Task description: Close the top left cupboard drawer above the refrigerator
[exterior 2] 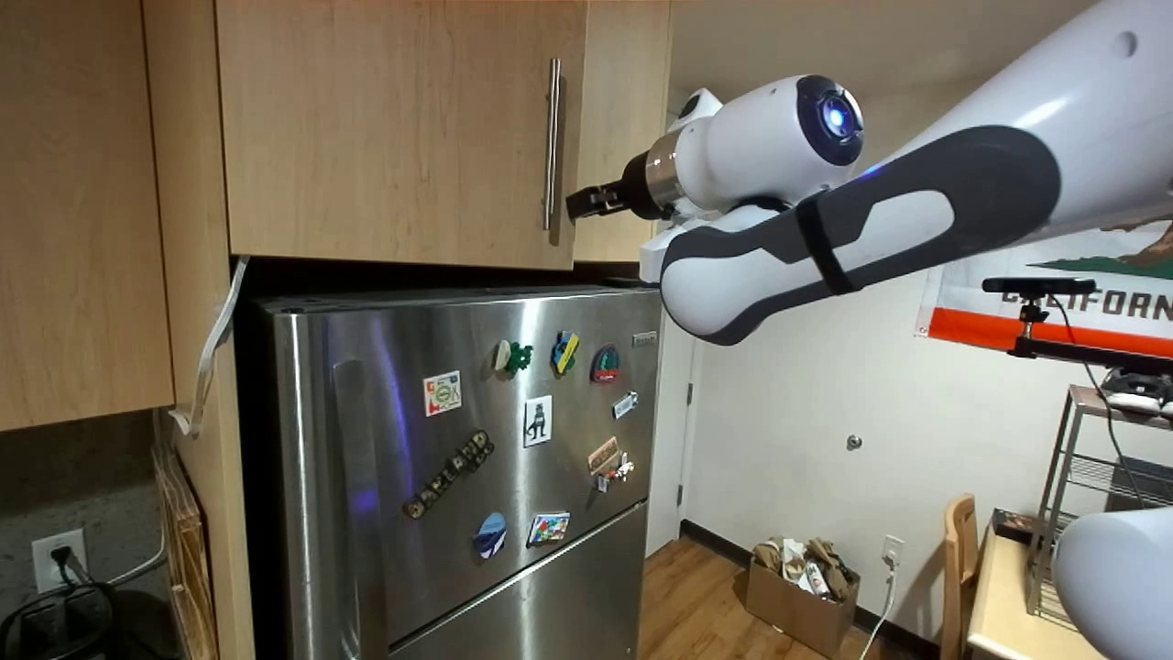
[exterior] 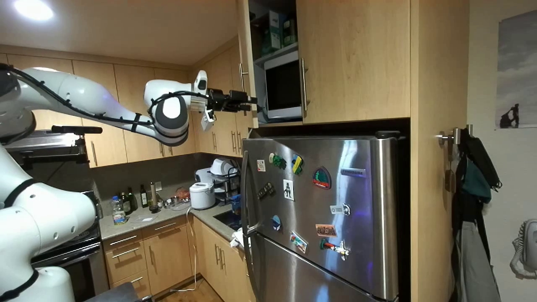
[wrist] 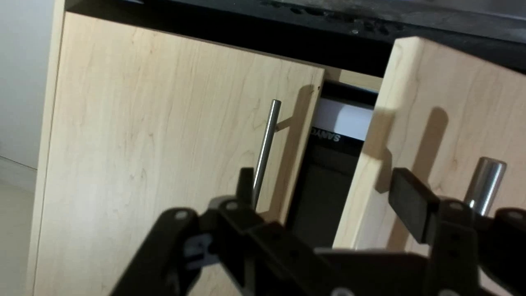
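The cupboard door (exterior 2: 394,137), one of two above the fridge (exterior: 308,209), stands ajar over the side with the fridge handle (exterior: 245,193). Its long axis is vertical; its free edge juts forward, outer face turned partly toward that same side. It bears one upright handle (exterior 2: 553,142); the wider door (exterior: 352,63), over the rest of the fridge, bears another. Between them, above the fridge, one microwave (exterior: 283,86) shows. One gripper (wrist: 326,193), higher than the fridge top, has its two fingers (wrist: 411,205) spread well apart, gripping nothing. In the wrist view the cupboard door's free edge shows between them; whether they touch it I cannot tell.
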Action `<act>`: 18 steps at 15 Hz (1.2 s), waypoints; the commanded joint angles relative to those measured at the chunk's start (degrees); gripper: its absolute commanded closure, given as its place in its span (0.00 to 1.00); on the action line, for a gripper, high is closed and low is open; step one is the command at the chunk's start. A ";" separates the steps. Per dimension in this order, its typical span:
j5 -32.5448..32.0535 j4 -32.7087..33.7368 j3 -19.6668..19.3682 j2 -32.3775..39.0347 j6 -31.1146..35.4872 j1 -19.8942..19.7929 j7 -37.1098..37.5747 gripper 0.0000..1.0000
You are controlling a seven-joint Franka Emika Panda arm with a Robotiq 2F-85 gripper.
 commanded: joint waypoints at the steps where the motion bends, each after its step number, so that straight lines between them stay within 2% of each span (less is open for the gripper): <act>1: 1.11 3.91 2.73 1.59 -1.14 -4.31 1.12 0.13; 3: 1.15 4.83 3.65 1.96 -1.38 -5.72 1.26 0.15; 5: 1.18 5.57 4.65 2.26 -1.43 -7.07 1.44 0.23; 6: 1.21 5.89 5.13 2.34 -1.50 -7.70 1.63 0.32; 7: 1.23 6.17 5.62 2.43 -1.56 -8.31 1.89 0.30; 8: 1.20 6.37 5.99 2.53 -1.58 -8.76 1.92 0.47; 9: 1.22 6.54 6.36 2.61 -1.54 -9.24 1.98 0.55; 10: 1.24 6.71 6.73 2.65 -1.51 -9.70 1.99 0.56; 11: 1.24 6.88 6.98 2.77 -1.49 -10.06 1.98 0.65; 13: 1.29 7.18 7.42 2.95 -1.41 -10.72 2.00 0.76; 14: 1.33 7.30 7.67 3.02 -1.35 -11.07 2.00 0.88; 15: 0.60 5.44 6.35 2.73 -0.29 -9.23 0.87 0.72; 17: 0.64 5.56 6.55 2.85 -0.29 -9.56 0.88 0.87; 18: 0.65 5.60 6.56 2.88 -0.29 -9.59 0.88 0.88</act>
